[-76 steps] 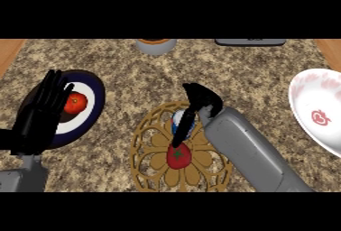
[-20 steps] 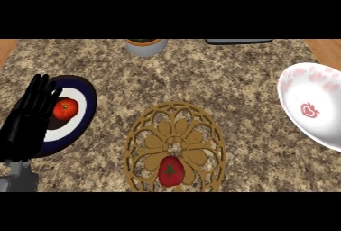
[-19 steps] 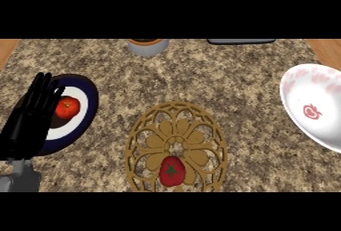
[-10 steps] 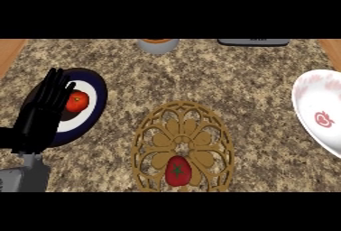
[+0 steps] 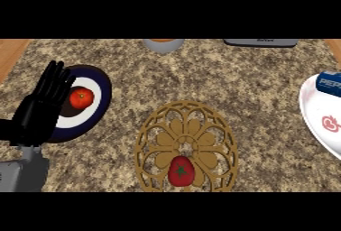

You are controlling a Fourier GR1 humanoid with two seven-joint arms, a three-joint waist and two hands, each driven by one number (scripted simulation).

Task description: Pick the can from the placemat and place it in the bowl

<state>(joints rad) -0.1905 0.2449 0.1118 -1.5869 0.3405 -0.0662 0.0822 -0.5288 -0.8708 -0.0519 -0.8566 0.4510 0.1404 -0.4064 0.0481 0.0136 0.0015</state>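
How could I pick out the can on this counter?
Look at the far right of the speckled counter, where a white bowl with a red mark sits. The can shows at the bowl's upper edge, partly cut off. It alone is blue with white lettering.

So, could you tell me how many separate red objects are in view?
2. One red fruit lies on the blue-rimmed plate at left; one red oval object lies on the placemat, near its lower edge. The red mark in the bowl is only a pattern.

Rough speckled stone counter (image 5: 220,76), matt wooden-looking placemat (image 5: 198,135), glossy bowl (image 5: 315,110).
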